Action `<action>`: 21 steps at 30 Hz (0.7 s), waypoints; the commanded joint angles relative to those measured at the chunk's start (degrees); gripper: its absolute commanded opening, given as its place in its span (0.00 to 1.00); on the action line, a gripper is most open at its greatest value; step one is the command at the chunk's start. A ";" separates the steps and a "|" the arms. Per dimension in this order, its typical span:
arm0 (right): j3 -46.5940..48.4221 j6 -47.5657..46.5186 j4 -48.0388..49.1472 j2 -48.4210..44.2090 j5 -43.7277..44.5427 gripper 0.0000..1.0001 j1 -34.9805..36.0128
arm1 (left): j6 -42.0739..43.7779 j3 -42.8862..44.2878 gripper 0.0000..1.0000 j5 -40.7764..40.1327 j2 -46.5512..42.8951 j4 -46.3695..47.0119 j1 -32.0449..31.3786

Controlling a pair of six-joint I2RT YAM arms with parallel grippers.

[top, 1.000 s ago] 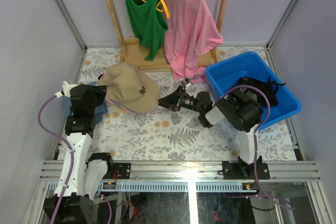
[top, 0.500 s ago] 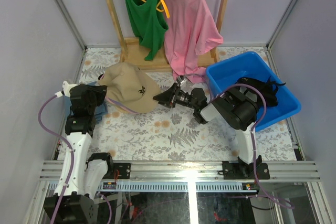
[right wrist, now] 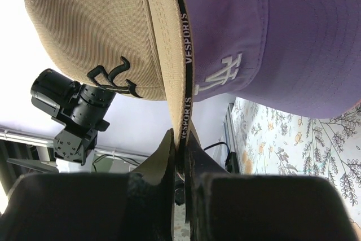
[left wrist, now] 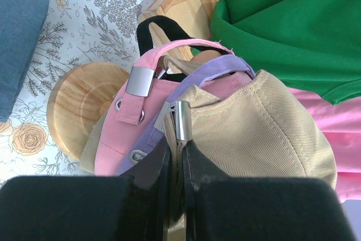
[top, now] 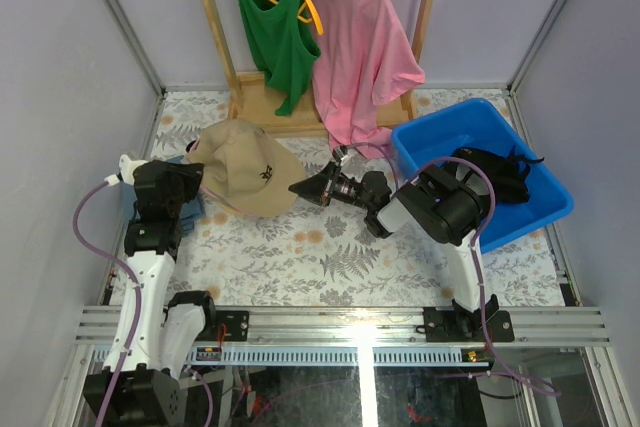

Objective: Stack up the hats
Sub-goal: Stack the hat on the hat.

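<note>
Fingers of the right gripper [right wrist: 179, 139] are pressed together on the front edge of the brim of the tan cap [right wrist: 84, 21], pinching the thin lip. Those of the left gripper [left wrist: 177, 150] are likewise closed on the rear of the same cap, just under its metal buckle [left wrist: 181, 118]. The cap is held at both ends, front and back.

It sits over the lavender cap [right wrist: 282, 38] and the pink cap [left wrist: 110, 145], all nested above the wooden knob stand [left wrist: 73, 105] at the left rear of the worktop [top: 330, 257]. Whether it is fully seated on them cannot be told. A black cap [top: 495, 169] lies well apart, in the blue bin [top: 440, 137].

By its look the cap is light and not fragile. The crown is probably soft twill that sags or folds when unsupported, while the brim is stiff and keeps its curve. Brim edge and rear strap are therefore sensible places to hold, since they keep the crown stretched open for nesting. The brim lip is narrow, so a shallow pinch could slide off. The lavender brim lies just beside it and may drag along.
</note>
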 commanded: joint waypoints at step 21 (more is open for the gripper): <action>-1.37 -1.94 -19.84 4.76 13.01 0.00 0.13 | -0.90 -3.56 0.09 -7.78 -1.68 -1.76 2.09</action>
